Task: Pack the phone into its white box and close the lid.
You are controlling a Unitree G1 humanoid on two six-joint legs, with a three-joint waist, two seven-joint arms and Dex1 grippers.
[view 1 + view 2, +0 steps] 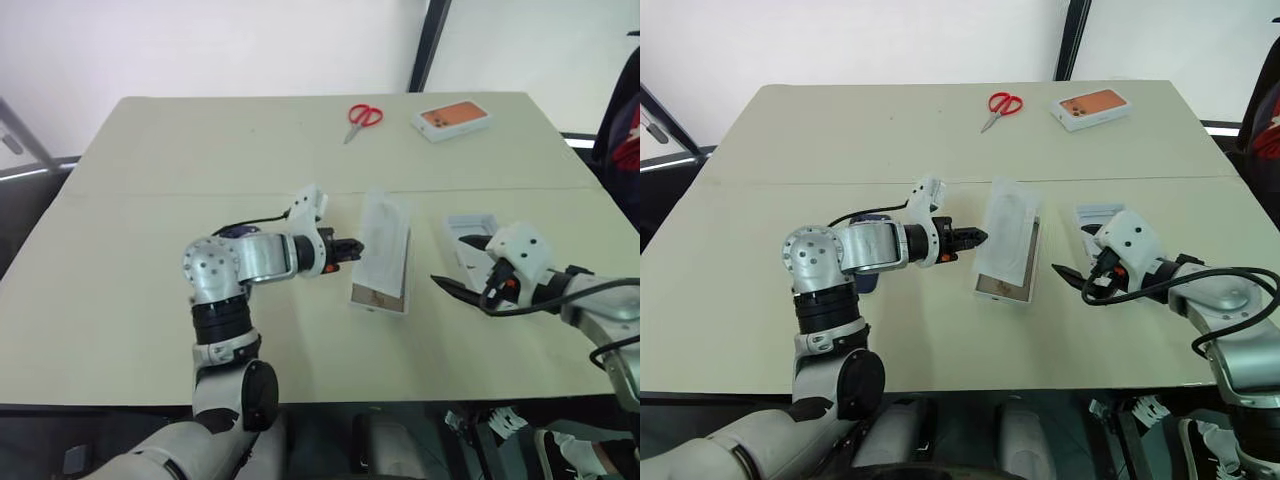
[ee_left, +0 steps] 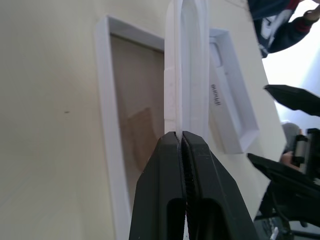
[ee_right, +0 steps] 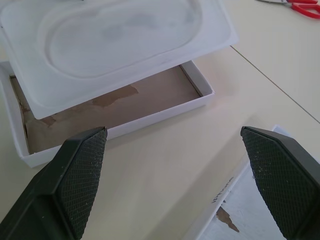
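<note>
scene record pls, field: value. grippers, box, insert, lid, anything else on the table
left gripper: shut on the edge of the flat white insert, holding it tilted above the white box
right gripper: open, holding nothing, between box and lid
white box: on the table, tan floor partly showing under the insert, no phone seen inside
lid: on the table by the right gripper, open side up
phone: dark shape behind the left arm, cannot confirm
far side of the table: red scissors, orange-topped box
</note>
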